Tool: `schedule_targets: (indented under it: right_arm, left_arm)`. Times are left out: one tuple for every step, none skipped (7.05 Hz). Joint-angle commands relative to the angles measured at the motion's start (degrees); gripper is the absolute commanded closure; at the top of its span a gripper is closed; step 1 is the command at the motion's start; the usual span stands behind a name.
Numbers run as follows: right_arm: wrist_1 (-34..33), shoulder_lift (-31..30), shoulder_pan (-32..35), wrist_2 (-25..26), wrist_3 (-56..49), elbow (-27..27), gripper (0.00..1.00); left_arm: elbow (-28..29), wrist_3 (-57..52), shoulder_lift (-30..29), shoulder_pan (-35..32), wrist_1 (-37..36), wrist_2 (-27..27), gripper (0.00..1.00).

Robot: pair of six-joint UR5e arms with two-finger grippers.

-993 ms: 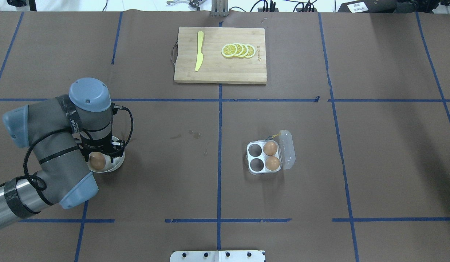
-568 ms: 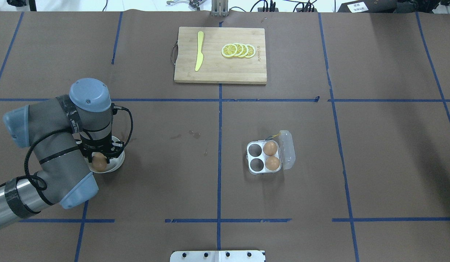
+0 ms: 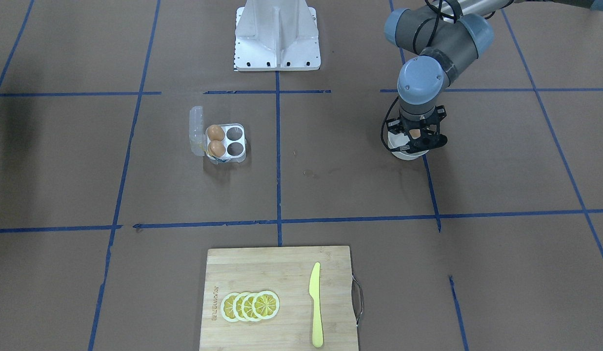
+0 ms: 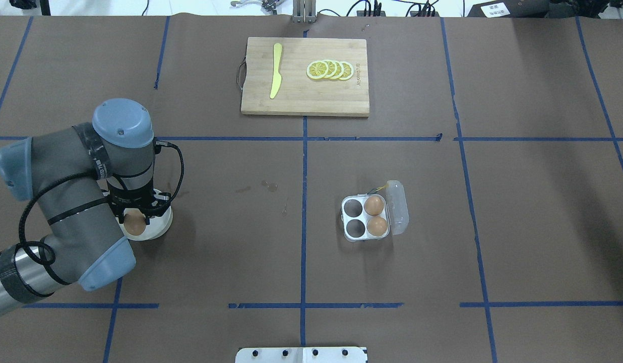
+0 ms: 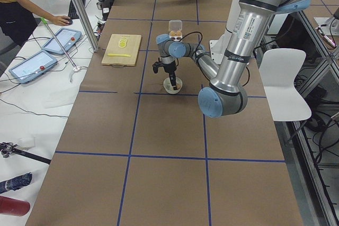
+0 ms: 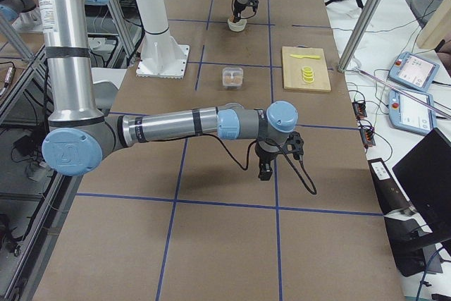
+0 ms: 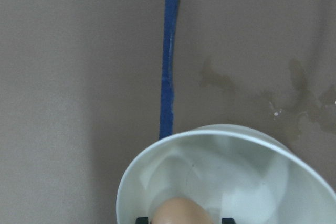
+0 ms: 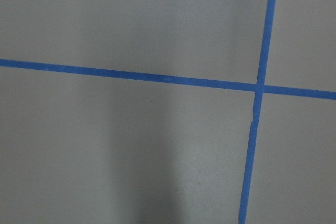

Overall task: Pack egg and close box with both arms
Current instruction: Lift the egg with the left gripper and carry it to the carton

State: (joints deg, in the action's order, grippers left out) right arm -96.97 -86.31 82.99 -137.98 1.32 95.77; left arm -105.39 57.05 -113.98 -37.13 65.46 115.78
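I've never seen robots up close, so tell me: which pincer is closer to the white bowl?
Left. The left pincer hangs directly over the white bowl, gripping the egg. The right pincer is far off, beyond the box.

Tabletop (image 4: 518,227): brown paper cover, ruled into a grid by blue tape lines (image 4: 304,252). Far edge, centre: wooden cutting board (image 4: 296,96), flat, handle toward the robot's left. Just right of the centre line: clear box (image 4: 364,218), lid open on its right side. Well apart, at left: white bowl (image 4: 163,224), set over a tape line. Near edge, centre: white base plate (image 4: 301,354). Faint stains (image 4: 269,186) left of the centre line.
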Motion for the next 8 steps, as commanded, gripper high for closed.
schedule_targets:
  right_arm:
    - [0.0, 0.0, 0.0, 0.0, 0.0, 0.2, 0.0]
    - [0.0, 0.0, 0.0, 0.0, 0.0, 0.5, 0.0]
    - [0.0, 0.1, 0.0, 0.0, 0.0, 0.6, 0.0]
    - [0.0, 0.2, 0.0, -0.1, 0.0, 0.6, 0.0]
    - [0.0, 0.3, 0.0, -0.1, 0.0, 0.6, 0.0]
    - [0.1, 0.3, 0.0, -0.6, 0.0, 0.6, 0.0]
    - [0.0, 0.3, 0.0, -1.1, 0.0, 0.6, 0.0]
    - [0.0, 0.3, 0.0, -1.1, 0.0, 0.6, 0.0]
  left_arm:
    - [-2.4, 0.0, -3.7, -2.7, -1.5, 0.1, 1.0]
    - [-2.1, 0.3, -7.0, -2.6, -1.2, 0.1, 1.0]
    - [-2.3, 0.8, -9.7, -2.3, -0.1, 0.7, 1.0]
    - [-1.6, 0.9, -12.1, -1.1, 3.7, 0.9, 1.0]
    - [-1.0, 0.8, -12.3, 0.6, 10.1, 0.8, 1.0]
    - [-0.5, -0.3, -12.3, 0.8, 17.1, 0.7, 1.0]
    - [1.1, -2.9, -12.4, 1.8, 24.5, 0.7, 1.0]
    - [2.4, -5.6, -13.3, 4.2, 29.0, 0.4, 1.0]
